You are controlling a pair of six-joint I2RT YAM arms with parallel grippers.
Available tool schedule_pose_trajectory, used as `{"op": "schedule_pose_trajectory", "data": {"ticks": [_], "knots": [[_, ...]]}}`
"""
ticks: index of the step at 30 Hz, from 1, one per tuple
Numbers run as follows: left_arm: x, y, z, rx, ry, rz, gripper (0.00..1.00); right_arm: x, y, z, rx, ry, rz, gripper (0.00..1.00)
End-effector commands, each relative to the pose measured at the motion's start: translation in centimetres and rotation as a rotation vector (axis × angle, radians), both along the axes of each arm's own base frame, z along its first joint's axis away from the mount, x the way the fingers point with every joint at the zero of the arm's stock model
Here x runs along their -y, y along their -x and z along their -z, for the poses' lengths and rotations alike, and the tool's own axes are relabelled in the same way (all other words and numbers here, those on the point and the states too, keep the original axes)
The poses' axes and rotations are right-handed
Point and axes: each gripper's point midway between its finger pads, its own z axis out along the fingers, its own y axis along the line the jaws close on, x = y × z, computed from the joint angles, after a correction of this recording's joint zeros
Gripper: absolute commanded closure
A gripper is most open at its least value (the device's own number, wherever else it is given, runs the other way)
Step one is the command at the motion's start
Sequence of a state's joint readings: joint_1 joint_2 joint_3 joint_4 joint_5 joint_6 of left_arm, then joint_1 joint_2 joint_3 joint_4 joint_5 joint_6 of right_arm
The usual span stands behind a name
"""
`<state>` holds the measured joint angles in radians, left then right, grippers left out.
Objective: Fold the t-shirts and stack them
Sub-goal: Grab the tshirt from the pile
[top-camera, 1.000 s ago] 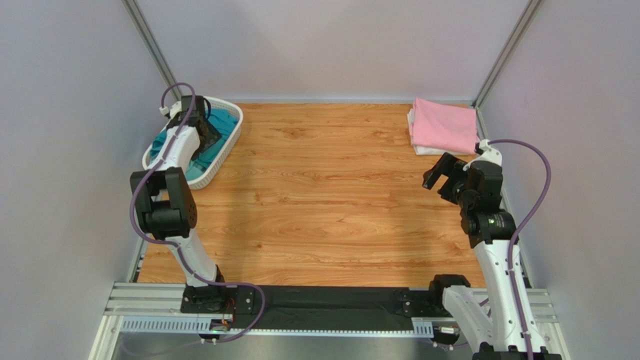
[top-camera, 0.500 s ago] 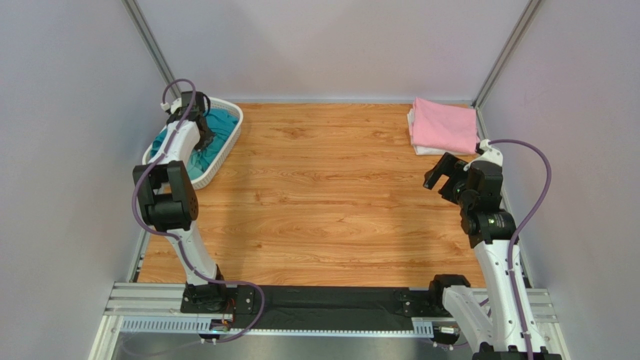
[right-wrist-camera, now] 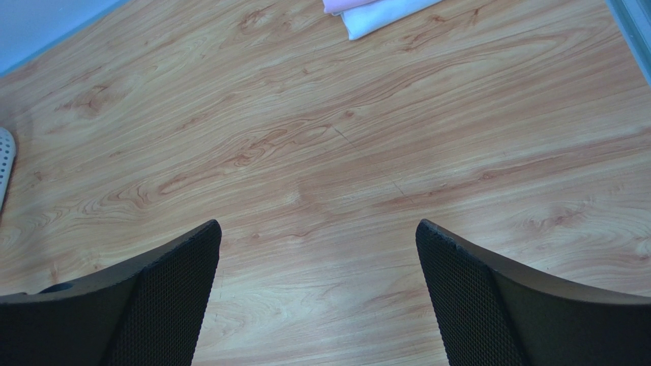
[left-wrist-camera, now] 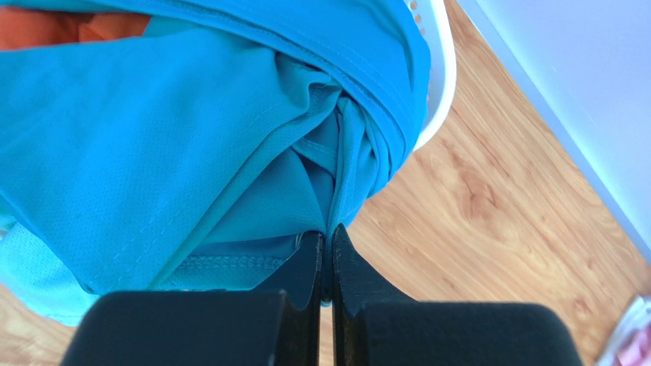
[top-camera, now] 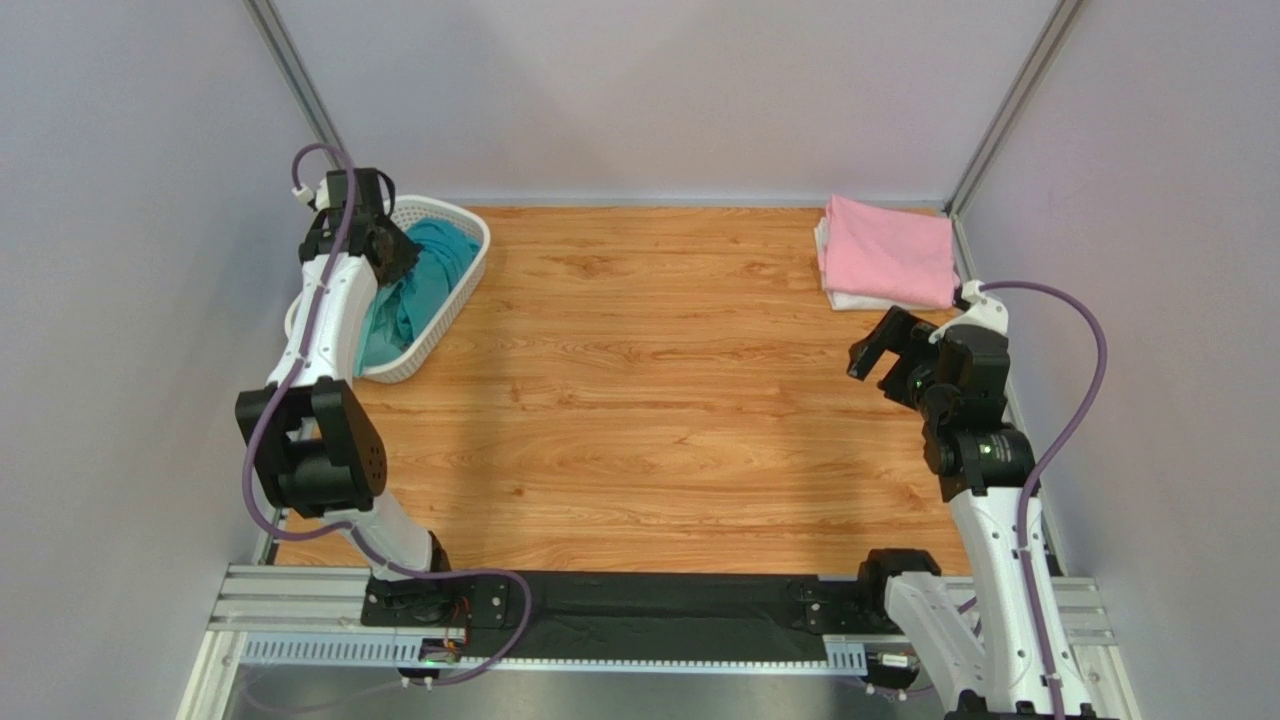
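Far left, back corner of the table [top-camera: 661,405] — white lattice basket [top-camera: 464,272] against the side wall. The left arm reaches over it from the near side. Left gripper [left-wrist-camera: 327,240]: fingers pressed flat together, pinching a fold of the teal t-shirt [left-wrist-camera: 191,152] at their tips. The teal cloth hangs in bunched pleats from the pinch, most of it over the basket, with one gathered edge draped across the white rim. In the left wrist view, a strip of orange t-shirt [left-wrist-camera: 46,27] shows past the teal at the top left corner, and a paler mint-green t-shirt [left-wrist-camera: 30,267] peeks out under the teal at the lower left.

Middle of the table: bare wood grain.

Far right, back corner — pink t-shirt [top-camera: 890,248], folded flat, lying on top of a folded white t-shirt [top-camera: 828,279] whose edge shows along the left side of the stack.

Right gripper [right-wrist-camera: 317,229]: fingers spread wide apart, nothing between them, hanging above bare wood just in front of the folded stack and clear of it.
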<state>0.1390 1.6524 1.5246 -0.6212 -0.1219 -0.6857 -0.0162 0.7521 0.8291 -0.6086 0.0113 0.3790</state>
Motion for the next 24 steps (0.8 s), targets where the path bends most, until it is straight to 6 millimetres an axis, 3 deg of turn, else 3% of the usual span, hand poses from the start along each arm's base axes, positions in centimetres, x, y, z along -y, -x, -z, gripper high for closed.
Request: {"op": "schedule_pose_trajectory", "data": {"ticks": [1, 2, 3, 11, 16, 20, 24], "knots": [[2.6, 1.3, -0.6, 0.02, 0.111, 0.057, 1.0, -0.8, -0.3, -1.9, 0.059, -0.009, -0.049, 0.0], [3.0, 1.9, -0.4, 0.016, 0.114, 0.061, 1.0, -0.9, -0.3, -1.9, 0.059, -0.01, -0.054, 0.0], [3.2, 2.6, -1.4, 0.04, 0.098, 0.055, 1.0, -1.0, -0.2, -2.0, 0.064, -0.014, -0.06, 0.0], [2.1, 6.7, -4.1, 0.095, 0.028, -0.025, 0.96, -1.3, -0.1, -2.0, 0.069, -0.022, -0.076, 0.0], [1.6, 7.6, -3.1, 0.04, 0.007, -0.046, 0.91, -1.3, -0.1, -2.1, 0.071, -0.021, -0.073, 0.0], [1.9, 7.8, -0.7, -0.033, 0.017, -0.027, 0.89, -1.2, -0.1, -1.8, 0.063, -0.018, -0.067, 0.0], [1.8, 8.1, 1.4, -0.094, 0.019, -0.029, 0.77, -1.1, -0.3, -1.4, 0.044, -0.016, -0.062, 0.0]]}}
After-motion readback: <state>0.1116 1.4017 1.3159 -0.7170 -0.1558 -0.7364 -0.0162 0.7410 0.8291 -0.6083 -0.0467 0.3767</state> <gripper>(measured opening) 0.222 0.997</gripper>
